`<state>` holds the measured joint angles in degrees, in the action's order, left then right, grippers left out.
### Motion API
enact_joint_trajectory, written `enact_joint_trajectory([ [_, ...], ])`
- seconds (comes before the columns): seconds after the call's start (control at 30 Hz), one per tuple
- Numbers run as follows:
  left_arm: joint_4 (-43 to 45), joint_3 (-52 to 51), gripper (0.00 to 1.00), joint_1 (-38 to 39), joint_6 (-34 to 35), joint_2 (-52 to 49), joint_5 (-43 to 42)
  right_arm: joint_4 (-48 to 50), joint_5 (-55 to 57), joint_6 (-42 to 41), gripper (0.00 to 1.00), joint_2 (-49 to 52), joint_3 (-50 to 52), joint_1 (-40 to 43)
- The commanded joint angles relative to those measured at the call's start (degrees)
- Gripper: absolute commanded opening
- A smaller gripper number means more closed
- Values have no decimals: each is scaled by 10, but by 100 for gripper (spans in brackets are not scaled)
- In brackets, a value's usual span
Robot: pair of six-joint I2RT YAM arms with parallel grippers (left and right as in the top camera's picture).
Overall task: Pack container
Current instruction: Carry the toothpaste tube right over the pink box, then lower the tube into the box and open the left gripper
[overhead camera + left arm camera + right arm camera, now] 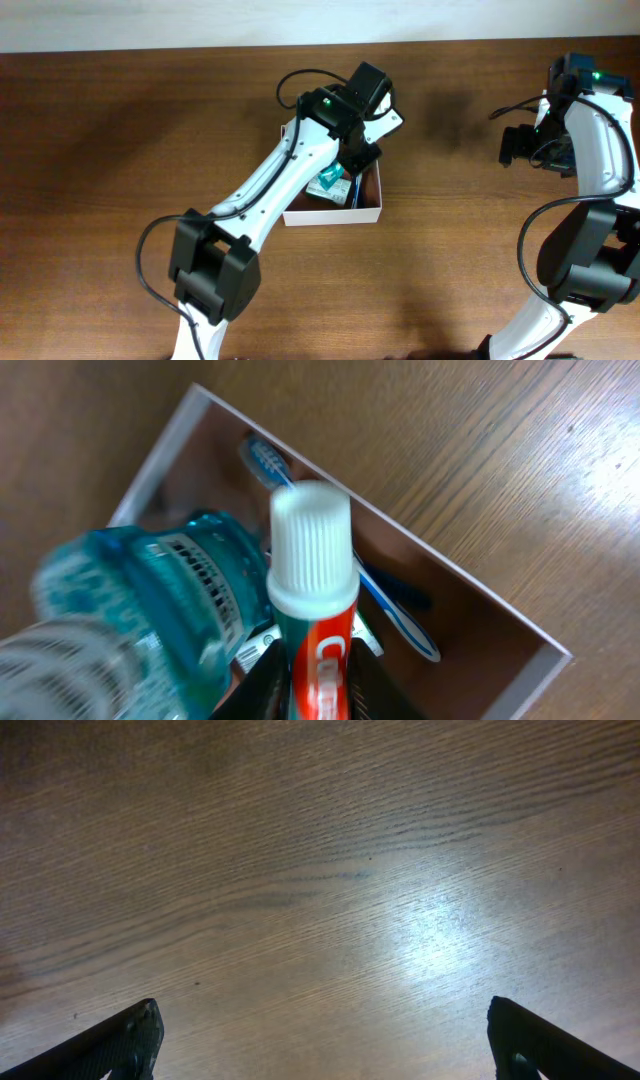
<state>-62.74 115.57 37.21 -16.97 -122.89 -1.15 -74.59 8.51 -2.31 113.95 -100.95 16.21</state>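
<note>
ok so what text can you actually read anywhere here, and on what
"C": white letter on the red toothpaste tube pinched in the left hand; the rest is cut off
Black print on the blue mouthwash bottle label: too blurred to read
Items in the container, seen from overhead: too small to read
Right wrist view: no text

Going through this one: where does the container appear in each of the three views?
Overhead: the container sits at centre, partly under the left arm.
Left wrist: the container runs from top left to lower right, behind the toothpaste tube clamped in the left gripper.
Right wrist: not in it; only wood and the open right gripper.
Shared landmark: the wood-grain table, seen in all three.
</note>
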Motion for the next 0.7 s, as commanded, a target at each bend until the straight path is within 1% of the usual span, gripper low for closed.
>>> enact_joint_trajectory([
  [0.0,-2,7,21,0,-7,-22,-6,0,-3,4,99,3,-9,3],
  [0.27,-1,7,22,0,-6,-26,-6,0,-3,4,99,3,-9,3],
  [0.4,-9,18,23,0,16,-20,-6,0,-3,4,99,3,-9,3],
  [0.6,-83,78,50,0,24,23,-6,0,-3,4,99,3,-9,3],
  [0.63,-92,87,53,0,30,34,-6,0,-3,4,99,3,-9,3],
  [0.67,-100,95,54,0,38,45,-6,0,-3,4,99,3,-9,3],
])
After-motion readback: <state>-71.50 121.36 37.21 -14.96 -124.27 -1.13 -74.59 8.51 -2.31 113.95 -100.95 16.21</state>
